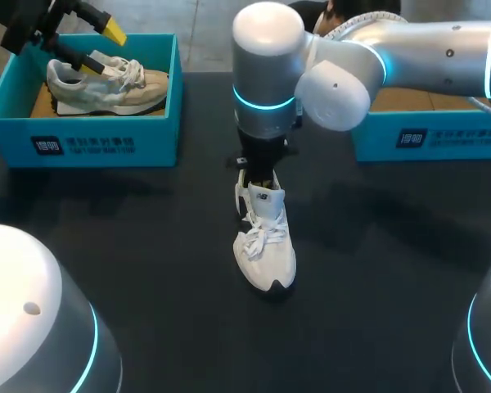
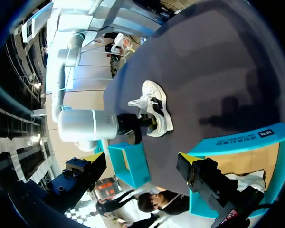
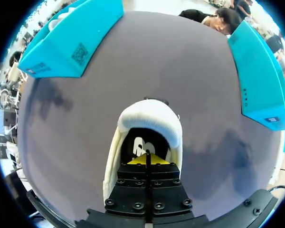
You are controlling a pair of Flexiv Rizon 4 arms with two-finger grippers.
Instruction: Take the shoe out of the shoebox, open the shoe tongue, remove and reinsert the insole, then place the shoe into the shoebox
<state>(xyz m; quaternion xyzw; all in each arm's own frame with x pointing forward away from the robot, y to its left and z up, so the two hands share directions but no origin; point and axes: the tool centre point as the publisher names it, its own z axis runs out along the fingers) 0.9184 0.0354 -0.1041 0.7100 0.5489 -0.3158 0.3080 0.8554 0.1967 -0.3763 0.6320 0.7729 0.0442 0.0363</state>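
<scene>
White shoe (image 1: 266, 250) lies mid-table, toe near, heel far, so the right gripper (image 3: 147, 159) can reach its mouth, fingertips pressed together by the tongue (image 1: 266, 199); left gripper (image 1: 105, 47) gapes above the far-left shoebox (image 1: 82, 143)

Dark table (image 1: 147, 270); grey-beige sneaker (image 1: 106, 86) lying inside far-left teal box (image 1: 106, 143).

Table (image 1: 147, 246): holds two boxes and a loose shoe.
Left box (image 1: 82, 143): at the far left of the table.
Boxed shoe (image 1: 106, 86): lies in the left box, toe to the right.
Right box (image 1: 425, 135): at the far right, well apart from the left box.
Loose shoe (image 1: 266, 246): mid-table, between the boxes and nearer the robot, toe toward the robot.
Left gripper (image 1: 106, 47): over the boxed shoe's heel end.
Right gripper (image 3: 147, 159): in the loose shoe's opening, behind its tongue.
</scene>
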